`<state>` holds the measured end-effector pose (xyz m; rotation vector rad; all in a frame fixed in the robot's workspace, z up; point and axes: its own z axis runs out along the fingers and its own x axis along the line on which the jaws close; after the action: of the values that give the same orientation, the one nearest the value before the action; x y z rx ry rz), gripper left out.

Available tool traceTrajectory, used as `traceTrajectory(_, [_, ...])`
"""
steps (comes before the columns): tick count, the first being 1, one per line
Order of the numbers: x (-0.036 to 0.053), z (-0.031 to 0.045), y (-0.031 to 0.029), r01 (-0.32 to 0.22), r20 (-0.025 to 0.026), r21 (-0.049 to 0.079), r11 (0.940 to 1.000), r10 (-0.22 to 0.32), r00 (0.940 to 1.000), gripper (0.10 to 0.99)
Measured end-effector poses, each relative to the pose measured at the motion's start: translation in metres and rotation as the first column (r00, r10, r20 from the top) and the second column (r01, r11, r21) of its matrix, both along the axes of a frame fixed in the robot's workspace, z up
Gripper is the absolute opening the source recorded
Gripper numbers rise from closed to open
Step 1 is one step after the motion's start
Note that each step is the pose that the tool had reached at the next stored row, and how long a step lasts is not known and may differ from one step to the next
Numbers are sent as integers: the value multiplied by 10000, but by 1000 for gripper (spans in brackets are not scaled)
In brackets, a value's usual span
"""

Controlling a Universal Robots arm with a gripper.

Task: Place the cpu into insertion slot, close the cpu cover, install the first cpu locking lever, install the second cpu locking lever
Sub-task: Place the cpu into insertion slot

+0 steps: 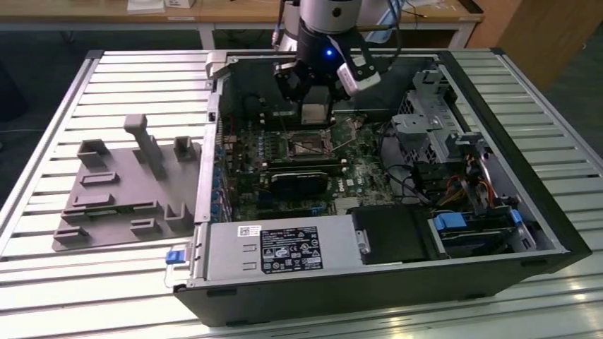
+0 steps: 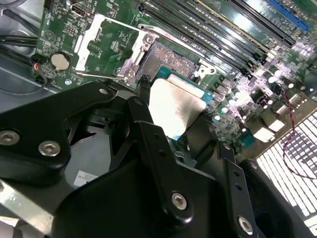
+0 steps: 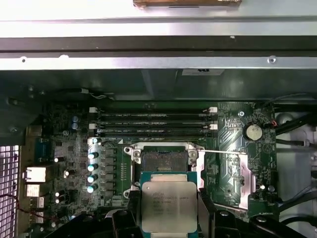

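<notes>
An open computer case (image 1: 396, 296) lies on a slatted metal tabletop (image 1: 56, 282), its green circuit board facing up. A grey moulded fixture (image 1: 123, 191) sits on the tabletop at the exterior view's left, just beside the case.

The robot arm reaches down into the case, with the gripper (image 1: 315, 116) low over the board. It is clamped on the cpu (image 3: 169, 206), whose silvery top shows between the black fingers (image 3: 130, 219) in both wrist views. The cpu (image 2: 176, 106) is held level above the board, beside the insertion slot (image 3: 165, 159) and overlapping one edge of it, not seated.

The insertion slot (image 2: 168, 57) is bare, its dark contact field exposed. The cpu cover (image 3: 201, 173) is swung open and lies to one side of the slot, and a thin metal lever (image 3: 223, 151) runs across it. Long memory slots (image 3: 153, 124) lie just past the slot.
</notes>
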<state>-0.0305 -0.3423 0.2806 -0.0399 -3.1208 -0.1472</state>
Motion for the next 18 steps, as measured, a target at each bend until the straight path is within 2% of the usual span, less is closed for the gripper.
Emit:
traceTrajectory(5, [0, -69, 0, 89, 0, -4, 10000, -89, 10000, 537])
traceTrajectory(10, [0, -110, 0, 997, 0, -5, 9950, -997, 9950, 537])
traceTrajectory(14, [0, -140, 0, 1717, 0, -4, 9852, -1717, 9852, 537])
traceTrajectory(18, [0, -151, 0, 2405, -2, -10, 9706, -2405, 9706, 537])
